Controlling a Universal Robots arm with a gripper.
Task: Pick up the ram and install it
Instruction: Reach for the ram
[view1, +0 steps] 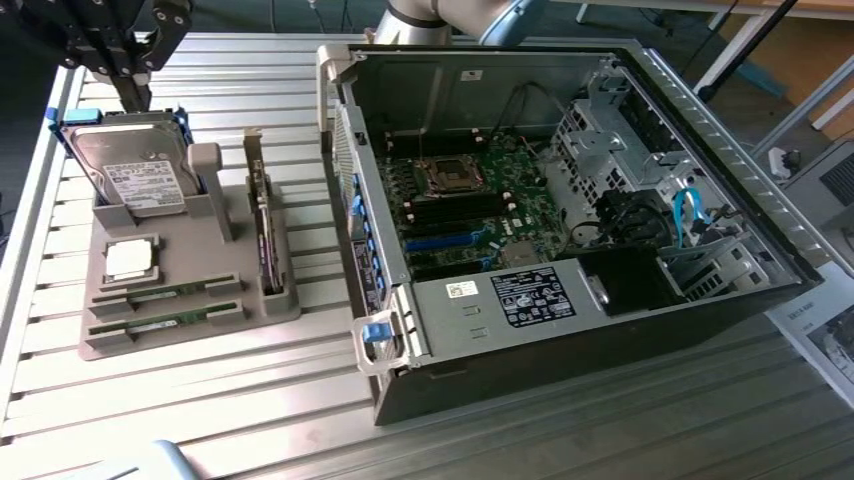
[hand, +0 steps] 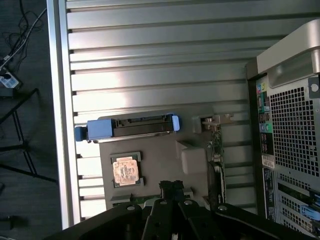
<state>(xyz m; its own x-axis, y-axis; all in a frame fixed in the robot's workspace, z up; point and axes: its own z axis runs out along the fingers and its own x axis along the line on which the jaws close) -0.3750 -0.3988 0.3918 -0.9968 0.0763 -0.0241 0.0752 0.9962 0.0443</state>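
Two ram sticks (view1: 163, 296), thin green boards, lie in slots at the near end of the grey holder (view1: 247, 310) on the exterior view's left. My gripper (view1: 134, 98) hangs above the holder's far end, behind the hard drive (view1: 134, 175), well away from the ram. Its dark fingers (hand: 172, 190) are pressed together and shut on nothing. In the wrist view the hard drive (hand: 132, 129) in its blue bracket and the square CPU (hand: 125, 171) lie beyond the fingertips. The open computer case (view1: 747, 200) shows its green motherboard (view1: 467, 205).
An expansion card (view1: 267, 235) stands upright in the holder beside the hard drive, with the silver CPU (view1: 130, 258) in front of it. The case's rear panel (hand: 292, 130) is close to the holder. The slatted metal table (view1: 200, 420) ends at an edge (hand: 62, 100) near the holder.
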